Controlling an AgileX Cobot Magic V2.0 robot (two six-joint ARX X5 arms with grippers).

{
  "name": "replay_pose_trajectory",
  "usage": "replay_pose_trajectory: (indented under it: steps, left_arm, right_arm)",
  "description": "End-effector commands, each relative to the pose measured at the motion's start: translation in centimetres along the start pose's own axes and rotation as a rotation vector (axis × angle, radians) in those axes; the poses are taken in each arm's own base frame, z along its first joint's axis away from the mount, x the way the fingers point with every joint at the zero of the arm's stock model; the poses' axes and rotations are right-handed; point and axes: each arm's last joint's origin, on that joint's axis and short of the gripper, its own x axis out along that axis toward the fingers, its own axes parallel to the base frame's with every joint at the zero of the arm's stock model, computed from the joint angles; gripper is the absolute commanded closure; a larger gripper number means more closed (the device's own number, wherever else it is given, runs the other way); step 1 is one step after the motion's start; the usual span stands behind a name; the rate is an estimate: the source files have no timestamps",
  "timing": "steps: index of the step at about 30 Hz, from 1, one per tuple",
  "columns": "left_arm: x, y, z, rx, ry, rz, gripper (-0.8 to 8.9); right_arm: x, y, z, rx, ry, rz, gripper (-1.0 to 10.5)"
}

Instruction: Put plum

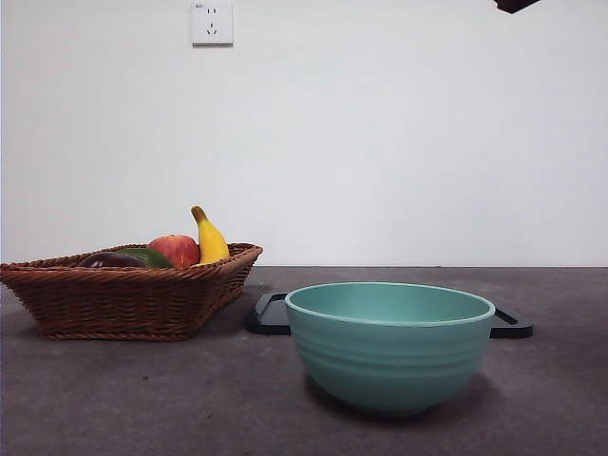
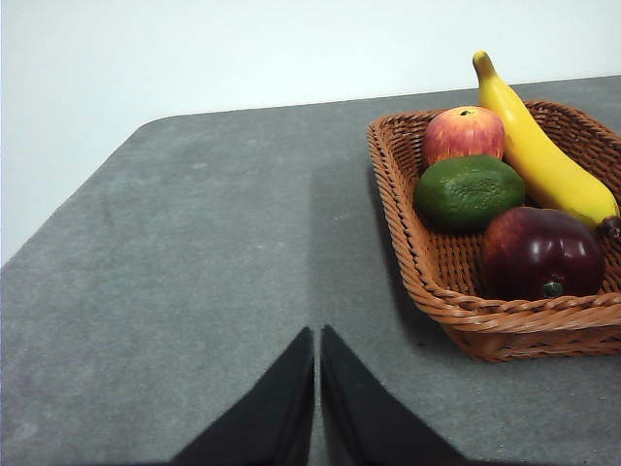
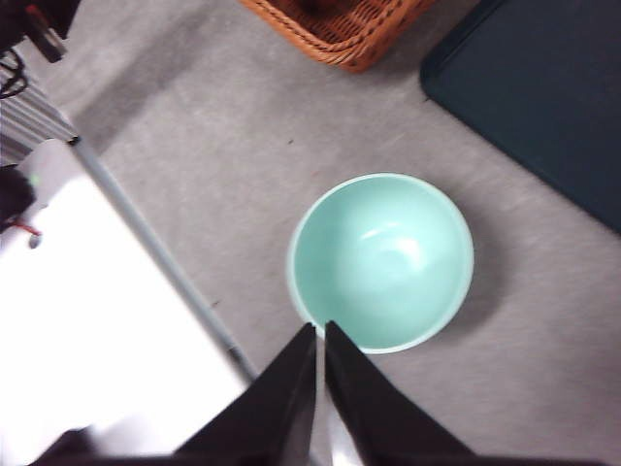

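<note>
Nearest in the front view stands the teal bowl, empty, hiding most of a dark tray behind it. At nine o'clock from the bowl, the wicker basket holds the plum, mostly hidden by the rim from the front, beside the green fruit, apple and banana. The left hand hangs over bare surface, pressed together, holding nothing. The right hand hovers high above the bowl, likewise closed and empty.

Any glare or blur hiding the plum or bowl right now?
Left wrist view: plum sharp, with only small highlights. Front view: plum dark and mostly hidden behind the basket rim. Right wrist view: slightly soft, with a mild sheen inside the bowl and a washed-out white patch beside the table.
</note>
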Motion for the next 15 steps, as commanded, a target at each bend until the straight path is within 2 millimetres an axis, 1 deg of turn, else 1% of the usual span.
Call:
replay_pose_trajectory:
  steps: [1,5,8,9,11,13,15]
  left_arm:
    - [0.2,0.0,-0.7,-0.012,0.027,0.003,8.05]
    - [0.2,0.0,-0.7,-0.012,0.027,0.003,8.05]
    - [0.2,0.0,-0.7,-0.012,0.027,0.003,8.05]
    - [0.2,0.0,-0.7,-0.012,0.027,0.003,8.05]
    - [0.2,0.0,-0.7,-0.012,0.027,0.003,8.05]
    - [0.2,0.0,-0.7,-0.012,0.027,0.003,8.05]
    - [0.2,0.0,-0.7,-0.012,0.027,0.003,8.05]
  right_arm:
    - [-1.1,-0.7,0.5,-0.043,-0.115,-0.066,9.4]
    - [-2.6,-2.2,0.7,-0.063,-0.374,-0.170,9.4]
    - [-3.3,-3.5,-0.2,-0.091,-0.563,-0.270,9.4]
    - [-3.4,-3.9,-0.8,-0.095,-0.607,-0.301,9.4]
    - [-3.1,-4.9,-3.2,-0.095,-0.694,-0.387,9.4]
    - [-2.5,-5.6,-5.7,-0.073,-0.752,-0.503,9.4]
    - [-1.9,-6.0,-7.3,-0.051,-0.777,-0.582,9.4]
